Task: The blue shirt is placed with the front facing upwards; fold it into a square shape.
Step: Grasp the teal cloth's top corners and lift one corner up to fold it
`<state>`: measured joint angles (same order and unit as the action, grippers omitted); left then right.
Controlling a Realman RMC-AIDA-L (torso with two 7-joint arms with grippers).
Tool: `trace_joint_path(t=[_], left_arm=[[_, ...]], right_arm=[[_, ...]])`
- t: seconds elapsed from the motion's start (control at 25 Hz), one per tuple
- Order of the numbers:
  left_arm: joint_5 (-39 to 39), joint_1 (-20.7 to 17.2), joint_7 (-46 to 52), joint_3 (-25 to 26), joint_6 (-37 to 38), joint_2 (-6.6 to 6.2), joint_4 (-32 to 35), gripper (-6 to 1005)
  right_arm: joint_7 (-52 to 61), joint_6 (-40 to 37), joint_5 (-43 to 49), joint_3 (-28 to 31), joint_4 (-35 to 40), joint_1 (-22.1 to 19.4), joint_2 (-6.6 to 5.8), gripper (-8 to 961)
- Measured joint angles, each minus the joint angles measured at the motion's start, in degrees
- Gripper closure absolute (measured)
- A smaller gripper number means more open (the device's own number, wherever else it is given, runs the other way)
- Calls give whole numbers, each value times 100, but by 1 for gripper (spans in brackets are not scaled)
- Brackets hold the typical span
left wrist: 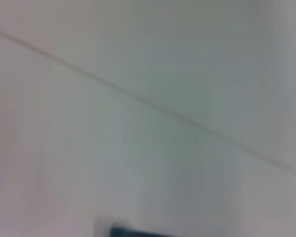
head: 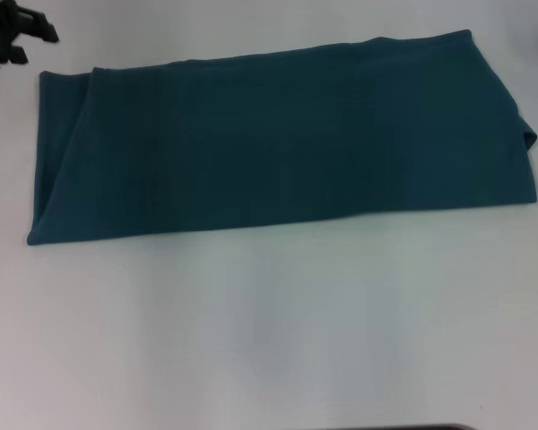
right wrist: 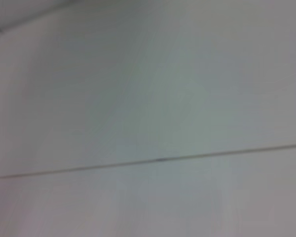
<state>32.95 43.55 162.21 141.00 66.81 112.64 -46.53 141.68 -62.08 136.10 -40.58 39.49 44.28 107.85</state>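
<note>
The blue shirt (head: 278,143) lies on the white table (head: 269,331) as a long dark teal rectangle, folded lengthwise, with no lettering or neckline showing. My left gripper (head: 22,36) is at the far left corner of the head view, beyond the shirt's left end and apart from it. A small strip of the shirt (left wrist: 138,232) shows at the edge of the left wrist view. My right gripper is out of view; the right wrist view shows only bare table (right wrist: 148,98).
A thin seam line crosses the table in the left wrist view (left wrist: 138,98) and in the right wrist view (right wrist: 158,159). A dark edge (head: 421,427) shows at the table's near side.
</note>
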Motion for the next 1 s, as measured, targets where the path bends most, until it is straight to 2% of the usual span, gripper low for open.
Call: trace_joint_path(t=[0.12, 0.28, 0.32, 0.36, 0.44, 0.56, 0.64, 0.8, 1.0], left_arm=[[832, -302, -489, 233, 225, 40, -237, 442], [2563, -881, -1749, 571, 945, 121, -207, 443], [3157, -1121, -2147, 607, 1248, 179, -143, 443], [3157, -1121, -2147, 607, 1248, 179, -143, 443], [3485, -1311, -2371, 609, 1457, 258, -114, 442], [3640, -1534, -2459, 616, 1580, 462, 39, 442], [3646, -1608, -2506, 622, 1559, 541, 276, 418], [3689, -1676, -2947, 629, 1389, 593, 823, 385], [3708, -1700, -3029, 641, 960, 662, 1038, 394]], right_arm=[[-859, -375, -865, 270, 110, -341, 29, 345], [-2344, -1149, -2375, 641, 208, -1113, 199, 313], [-2697, -1373, -2702, 691, 203, -1332, 243, 313], [-3022, -1597, -3004, 726, 187, -1541, 291, 313], [-3451, -1946, -3389, 776, 181, -1919, 401, 312], [-3608, -2134, -3543, 810, 149, -2276, 510, 312], [-3591, -2175, -3541, 814, 33, -2433, 551, 316], [-3590, -2209, -3538, 815, -396, -2567, 575, 325], [-3667, -2217, -3545, 815, -605, -2581, 631, 327]])
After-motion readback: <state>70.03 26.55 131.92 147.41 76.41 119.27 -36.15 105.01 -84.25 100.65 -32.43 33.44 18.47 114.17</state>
